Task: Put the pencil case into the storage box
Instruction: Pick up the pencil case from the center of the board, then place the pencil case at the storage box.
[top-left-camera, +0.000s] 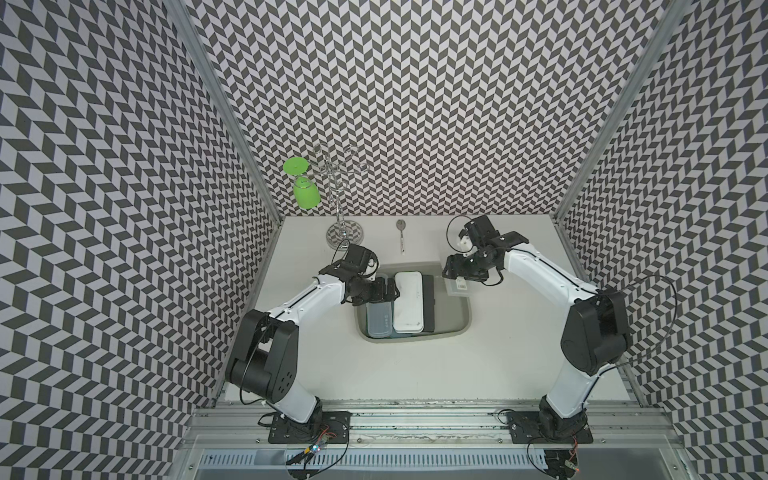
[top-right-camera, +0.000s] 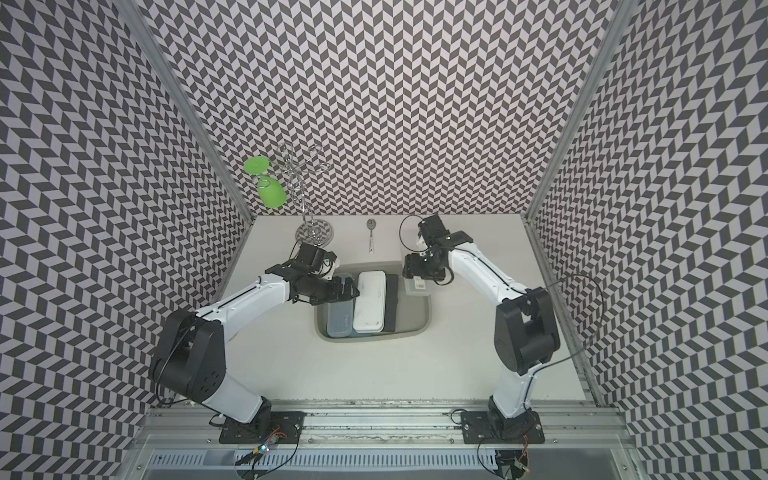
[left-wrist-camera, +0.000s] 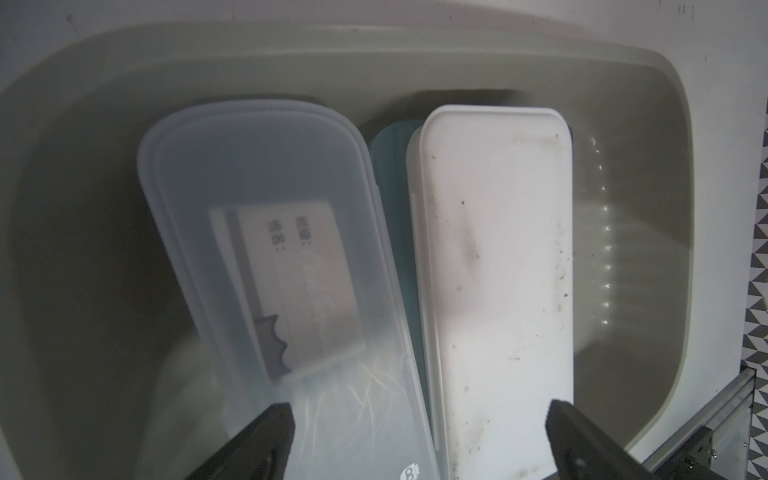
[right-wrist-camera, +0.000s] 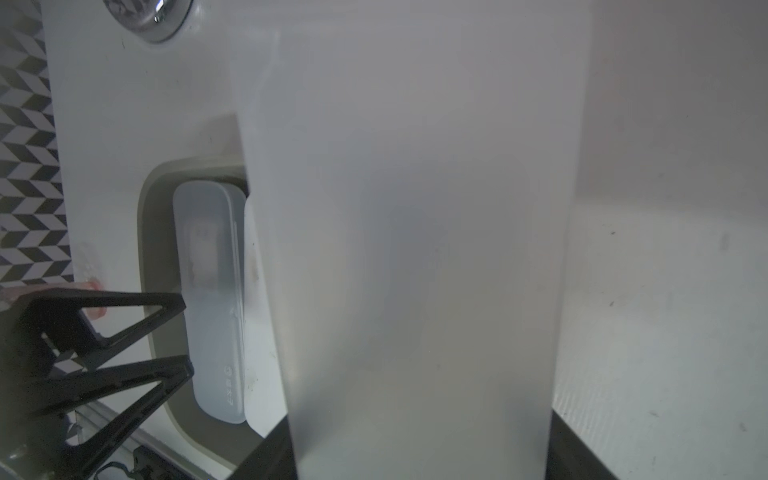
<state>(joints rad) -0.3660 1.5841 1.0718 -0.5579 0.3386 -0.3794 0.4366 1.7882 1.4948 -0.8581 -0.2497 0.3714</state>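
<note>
So the right tool (top-left-camera: 454, 274) is pinching the frosted pencil case (top-left-camera: 459, 287) over a corner of the storage box (top-left-camera: 451, 316). The left tool (top-left-camera: 388, 291) is spread wide above the cases (top-left-camera: 409, 301) inside.

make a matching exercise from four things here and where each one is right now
Things:
1. spoon
2. green glass
3. white pencil case
4. frosted pencil case

Places:
A. held in the right gripper
B. lying in the storage box
C. on the table behind the box
D. hanging from the wire rack

Pairs: 1-C, 2-D, 3-B, 4-A
</note>
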